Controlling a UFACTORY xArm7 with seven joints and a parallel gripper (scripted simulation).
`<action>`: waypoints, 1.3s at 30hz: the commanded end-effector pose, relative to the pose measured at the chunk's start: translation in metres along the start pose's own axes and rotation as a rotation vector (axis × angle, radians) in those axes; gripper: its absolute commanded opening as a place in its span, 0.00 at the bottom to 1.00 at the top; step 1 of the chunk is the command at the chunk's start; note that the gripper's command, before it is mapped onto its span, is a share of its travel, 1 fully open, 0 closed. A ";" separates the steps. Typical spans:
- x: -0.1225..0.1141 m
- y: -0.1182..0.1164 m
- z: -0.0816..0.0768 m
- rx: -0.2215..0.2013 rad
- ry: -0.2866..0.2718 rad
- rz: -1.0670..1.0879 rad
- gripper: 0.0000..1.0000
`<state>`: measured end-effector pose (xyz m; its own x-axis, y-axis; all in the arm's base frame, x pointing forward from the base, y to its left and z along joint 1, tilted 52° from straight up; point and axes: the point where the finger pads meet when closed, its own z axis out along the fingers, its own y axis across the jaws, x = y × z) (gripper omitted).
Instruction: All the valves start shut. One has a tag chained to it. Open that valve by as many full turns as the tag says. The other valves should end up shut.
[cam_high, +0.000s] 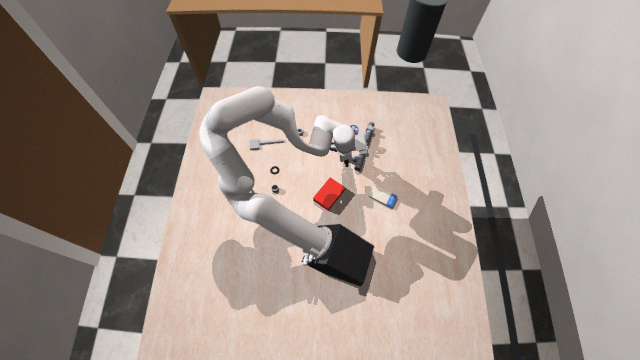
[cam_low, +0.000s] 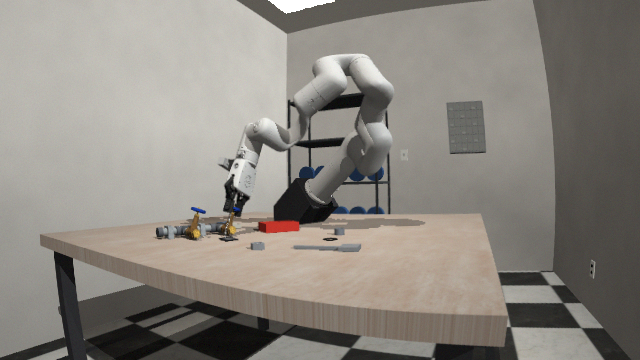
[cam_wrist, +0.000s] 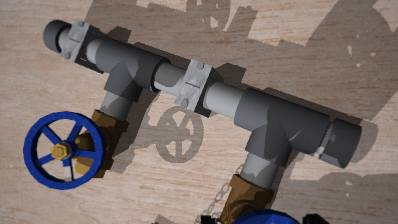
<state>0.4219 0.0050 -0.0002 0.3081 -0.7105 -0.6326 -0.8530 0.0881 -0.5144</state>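
Observation:
A grey pipe (cam_wrist: 200, 95) lies on the table with two brass valves, each with a blue handwheel. The left valve's handwheel (cam_wrist: 64, 150) stands free. The right valve (cam_wrist: 245, 197) has a chain (cam_wrist: 220, 195) hanging from it; the tag is out of the wrist view. My gripper (cam_wrist: 262, 220) is shut on this valve's blue handwheel at the bottom edge of the wrist view. In the exterior view the gripper (cam_low: 235, 209) comes down on the farther valve (cam_low: 229, 227), with the other valve (cam_low: 194, 227) to its left. In the top view the gripper (cam_high: 346, 159) sits by the pipe (cam_high: 364, 145).
A red block (cam_high: 329, 194) and a thin white-and-blue tool (cam_high: 384, 198) lie near the pipe. A grey hammer-like tool (cam_high: 265, 143), a black ring (cam_high: 274, 170) and small grey fittings (cam_high: 275, 188) lie to the left. The arm's black base (cam_high: 342, 254) stands at the table's middle.

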 end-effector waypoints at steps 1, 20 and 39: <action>0.002 -0.001 -0.001 0.002 0.004 -0.027 0.00; 0.002 -0.001 -0.001 0.001 0.004 -0.463 0.00; 0.002 -0.001 -0.001 -0.011 -0.001 -1.397 0.00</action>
<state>0.4218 0.0052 -0.0004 0.9186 -0.3445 0.1937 -0.0715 -0.6267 -0.7759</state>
